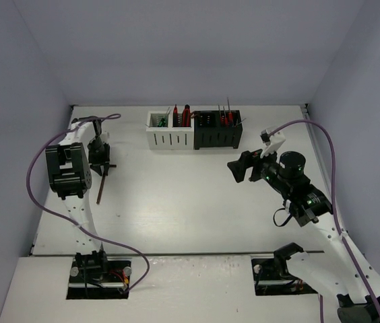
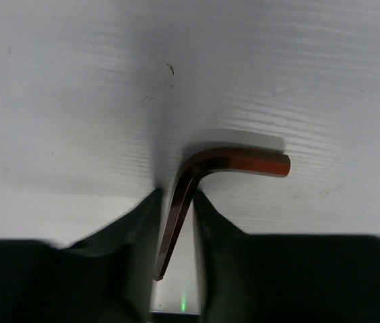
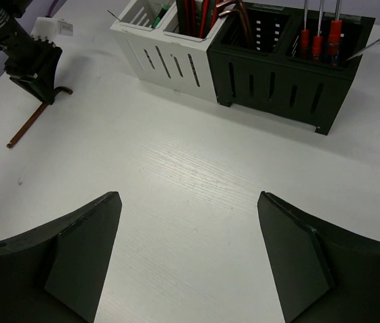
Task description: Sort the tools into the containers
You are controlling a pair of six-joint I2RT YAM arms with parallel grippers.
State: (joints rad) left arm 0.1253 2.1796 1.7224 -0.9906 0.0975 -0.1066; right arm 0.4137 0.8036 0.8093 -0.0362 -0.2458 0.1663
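My left gripper (image 2: 176,202) straddles the long leg of the coppery L-shaped metal hex key (image 2: 244,163) lying flat on the white table (image 2: 75,101), well apart from the black slotted plastic box (image 1: 217,138), and since I cannot tell whether it pinches yet, I should squeeze squarely before lifting.

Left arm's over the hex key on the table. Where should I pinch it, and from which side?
Take the hex key by its long shank just below the bend, from straight above, fingers across it. It lies flat with the short leg pointing sideways, and the left gripper straddles that spot.
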